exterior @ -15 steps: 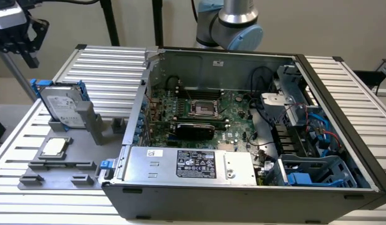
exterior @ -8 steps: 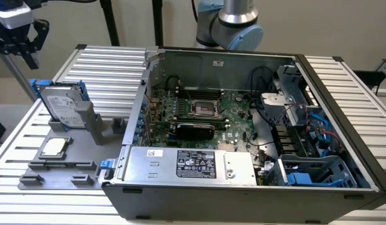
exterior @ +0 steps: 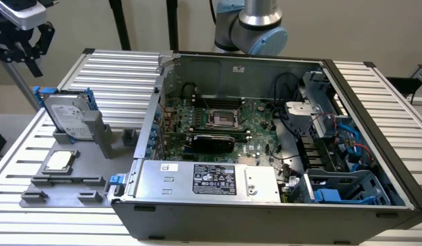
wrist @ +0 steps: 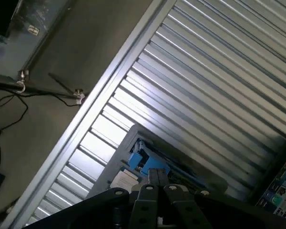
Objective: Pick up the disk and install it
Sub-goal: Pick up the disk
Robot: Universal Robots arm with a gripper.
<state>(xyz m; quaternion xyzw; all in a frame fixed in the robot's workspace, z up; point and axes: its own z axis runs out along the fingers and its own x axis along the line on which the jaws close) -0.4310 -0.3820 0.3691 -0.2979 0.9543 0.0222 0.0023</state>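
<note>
Black pincer [wrist: 157, 176] pressed together, pinching nothing, above slatted aluminium table [exterior: 122, 72]. Silver-grey disk with white label and blue rails [exterior: 65, 115] stands upright in grey plastic holder [exterior: 94, 130], on the exterior view's left of open grey computer case [exterior: 265, 215].

Open computer case [exterior: 265, 220] on a ribbed table [exterior: 122, 72]; CPU chip [exterior: 60, 160] lies beside the case

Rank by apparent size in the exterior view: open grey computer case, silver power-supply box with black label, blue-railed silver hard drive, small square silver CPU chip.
Largest first:
computer case
power-supply box
hard drive
CPU chip
</note>
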